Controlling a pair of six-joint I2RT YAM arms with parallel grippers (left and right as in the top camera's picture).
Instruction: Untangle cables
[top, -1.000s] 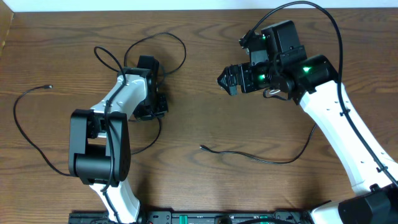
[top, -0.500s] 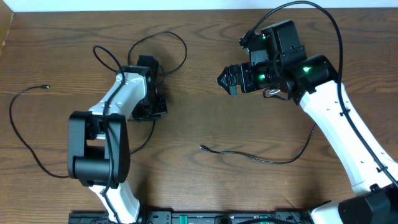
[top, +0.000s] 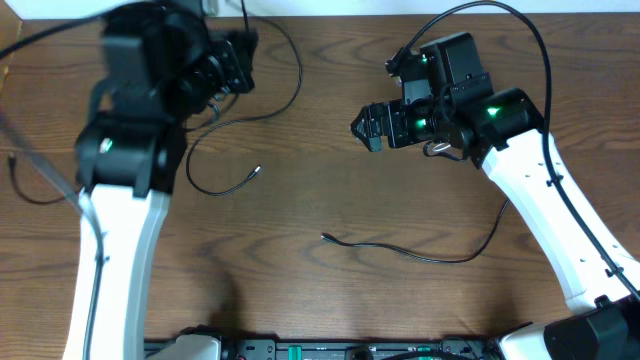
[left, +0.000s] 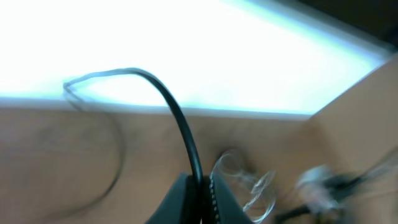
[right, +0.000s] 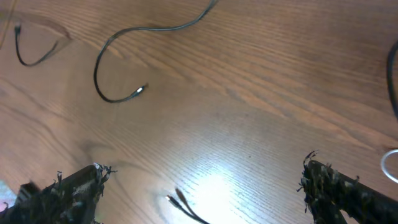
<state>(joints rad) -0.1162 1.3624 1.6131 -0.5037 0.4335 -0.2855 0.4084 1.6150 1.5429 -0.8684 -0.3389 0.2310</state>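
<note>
**Left gripper pinching a black cable, right gripper wide open**

On my left wrist feed, the left gripper (left: 200, 182) has its fingers pressed together on a thin black cable (left: 180, 124). The cable rises from between the tips and arcs over to the left. That feed is badly blurred. There is a pale looped shape (left: 242, 183) just right of the fingers, but I cannot tell what it is.

From overhead, the left arm (top: 125, 150) is raised at the far left of the worktop (top: 330, 300), with its gripper (top: 238, 55) near the far edge. A black loop (top: 298, 75) swings out to the right of the gripper, then curls back left and nearer across the wood. It ends in a small plug (top: 257, 170) lying flat. I cannot trace for certain whether this loop is the cable in the pinch.

A short black stretch (top: 35, 195) shows at the left edge, partly hidden by the arm.

A second black cable (top: 420, 255) lies loose on the worktop right of centre, well apart from the loop. Its left tip points toward the middle.

The right gripper (top: 358, 128) hovers above the wood at the far right of centre. On its wrist feed the fingers (right: 74, 186) are spread wide with nothing between them.
</note>
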